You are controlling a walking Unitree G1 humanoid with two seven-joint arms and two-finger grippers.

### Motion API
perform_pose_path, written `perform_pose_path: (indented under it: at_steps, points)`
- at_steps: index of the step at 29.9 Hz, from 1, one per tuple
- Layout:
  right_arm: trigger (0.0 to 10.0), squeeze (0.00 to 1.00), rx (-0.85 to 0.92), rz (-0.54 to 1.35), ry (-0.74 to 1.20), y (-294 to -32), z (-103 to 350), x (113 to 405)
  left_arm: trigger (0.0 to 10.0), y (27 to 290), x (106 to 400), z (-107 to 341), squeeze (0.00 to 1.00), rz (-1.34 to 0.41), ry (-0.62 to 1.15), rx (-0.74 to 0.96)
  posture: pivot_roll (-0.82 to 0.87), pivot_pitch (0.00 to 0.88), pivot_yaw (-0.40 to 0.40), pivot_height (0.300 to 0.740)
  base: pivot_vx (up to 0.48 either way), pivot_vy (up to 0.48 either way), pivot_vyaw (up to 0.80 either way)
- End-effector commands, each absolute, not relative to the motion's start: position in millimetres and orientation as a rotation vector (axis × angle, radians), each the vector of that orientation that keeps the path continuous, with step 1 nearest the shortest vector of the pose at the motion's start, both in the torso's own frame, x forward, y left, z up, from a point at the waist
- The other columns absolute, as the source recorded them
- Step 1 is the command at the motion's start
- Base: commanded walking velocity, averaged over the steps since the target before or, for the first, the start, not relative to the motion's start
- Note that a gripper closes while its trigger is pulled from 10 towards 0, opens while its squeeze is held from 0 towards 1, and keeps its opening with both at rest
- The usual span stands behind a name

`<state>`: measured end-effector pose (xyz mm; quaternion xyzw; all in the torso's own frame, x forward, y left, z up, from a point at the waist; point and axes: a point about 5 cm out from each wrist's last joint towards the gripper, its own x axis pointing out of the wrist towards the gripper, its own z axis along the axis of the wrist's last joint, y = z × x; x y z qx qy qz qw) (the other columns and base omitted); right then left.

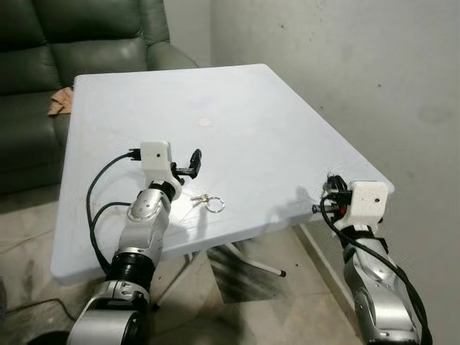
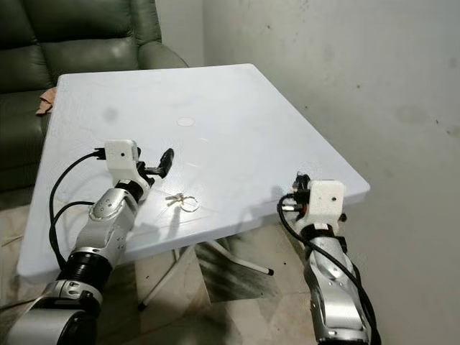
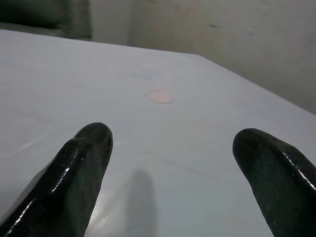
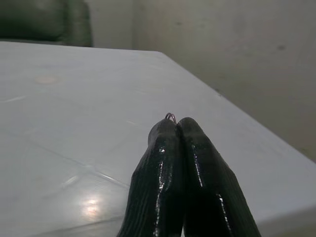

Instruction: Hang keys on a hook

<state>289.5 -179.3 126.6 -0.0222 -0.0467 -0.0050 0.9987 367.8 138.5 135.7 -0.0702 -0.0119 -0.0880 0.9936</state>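
Left tool [image 1: 195,162]: positioned over the near-left part of the white surface [image 1: 251,122], at about 7 o'clock from the surface centre. In the left wrist view its two black fingers [image 3: 79,173] stand wide apart with nothing between them. The bare surface lies under them.

Keys [image 1: 208,200]: a small bunch on a metal ring, lying flat on the surface just beside the left tool, at about 5 o'clock from it, close to the near edge. The keys are not touched by either tool.

Right tool [image 4: 177,129]: positioned at the near-right corner of the surface, at about 4 o'clock from the surface centre, well apart from the keys. In the right wrist view its fingers are pressed together. A thin loop of wire [image 4: 171,116] shows at the fingertips; whether it is gripped cannot be told.

Surroundings: a small round mark [image 1: 205,122] sits on the surface at 12 o'clock from the left tool. A dark green sofa [image 1: 43,65] stands beyond the far-left edge. A grey wall [image 1: 359,72] runs along the right side.
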Motion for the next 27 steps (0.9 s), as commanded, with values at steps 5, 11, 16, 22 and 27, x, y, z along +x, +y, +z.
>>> perform_pose_path:
  at_steps: [5, 11, 16, 22, 27]
  points:
    - [10.0, 0.00, -0.040, -0.008, -0.133, -181.3, 133.5, 287.7, 10.0, 140.1, 366.6, 138.2, 0.00, -0.180, -0.040, -0.122, -0.01, 0.000, -0.021, 0.740, 0.000, 0.000, 0.00]
    - [10.0, 0.00, -0.017, -0.038, -0.115, -186.0, 133.0, 288.7, 10.0, 141.4, 366.2, 137.3, 0.00, -0.182, -0.031, -0.138, -0.02, 0.000, -0.019, 0.740, 0.000, 0.000, -0.12]
    - [10.0, 0.00, -0.014, -0.040, -0.116, -186.9, 134.0, 289.9, 10.0, 141.2, 367.1, 137.8, 0.00, -0.187, -0.027, -0.145, -0.02, 0.000, -0.017, 0.740, 0.000, 0.250, -0.72]
    - [10.0, 0.00, -0.011, -0.041, -0.114, -186.9, 134.0, 289.9, 10.0, 141.5, 367.6, 138.8, 0.00, -0.177, -0.029, -0.139, -0.02, 0.000, -0.016, 0.740, 0.000, 0.293, -0.72]
    - [10.0, 0.00, -0.007, -0.039, -0.109, -186.2, 133.5, 289.0, 10.0, 141.0, 367.4, 138.6, 0.00, -0.169, -0.024, -0.152, -0.02, 0.000, -0.017, 0.740, 0.000, 0.000, -0.72]
